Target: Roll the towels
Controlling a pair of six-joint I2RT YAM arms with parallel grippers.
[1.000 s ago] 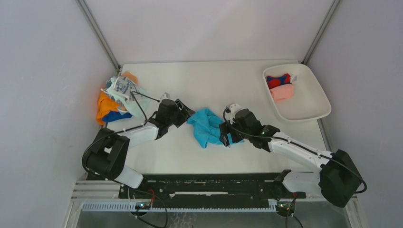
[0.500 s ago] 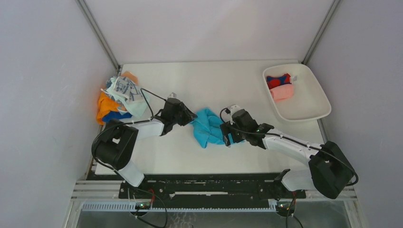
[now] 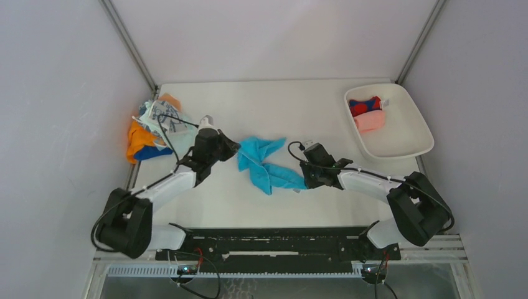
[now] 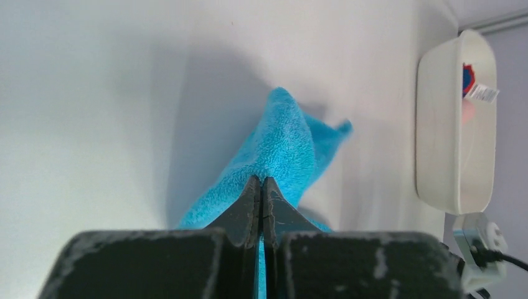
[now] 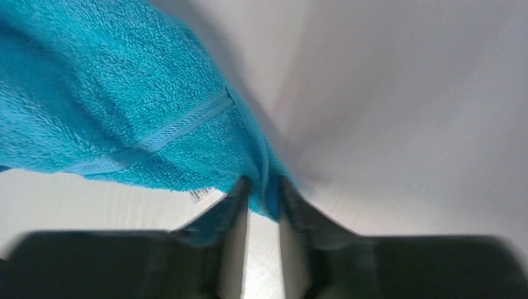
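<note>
I hold the blue towel on the middle of the bench, left fingers and right fingers clamped on its edges. It is not rolled yet; two rolls lie in the tray, and a pile waits.

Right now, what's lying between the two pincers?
The blue towel, held by the left pincer at one end and the right pincer at the other; the top view shows it.
</note>
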